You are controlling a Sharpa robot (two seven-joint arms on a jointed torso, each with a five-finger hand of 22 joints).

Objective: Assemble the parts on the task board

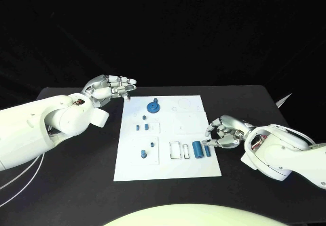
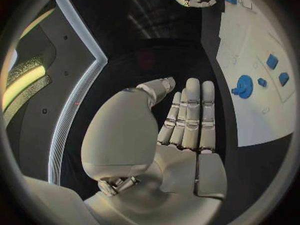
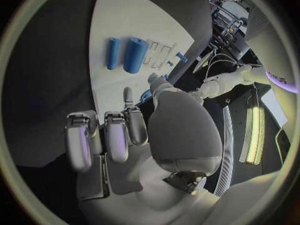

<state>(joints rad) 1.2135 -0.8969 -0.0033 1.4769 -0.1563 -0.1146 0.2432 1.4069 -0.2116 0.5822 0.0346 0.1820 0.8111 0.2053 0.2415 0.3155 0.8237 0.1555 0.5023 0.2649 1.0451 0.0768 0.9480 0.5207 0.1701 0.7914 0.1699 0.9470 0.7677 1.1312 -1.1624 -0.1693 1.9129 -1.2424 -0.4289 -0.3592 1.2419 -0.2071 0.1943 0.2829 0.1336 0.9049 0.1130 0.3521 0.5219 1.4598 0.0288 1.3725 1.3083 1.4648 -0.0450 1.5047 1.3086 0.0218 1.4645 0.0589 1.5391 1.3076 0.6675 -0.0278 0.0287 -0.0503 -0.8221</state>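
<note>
Hovering beside the task board [image 1: 197, 169] — both empty — are the left robot hand [image 1: 109, 87], fingers straight, and right robot hand [image 1: 226, 132], fingers loosely spread.

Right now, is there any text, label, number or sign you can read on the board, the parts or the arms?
None legible.
Task board: faint outlines beside the blue parts, no readable text.
Left arm in the right wrist view: dark lettering, too small and bent to read.
</note>
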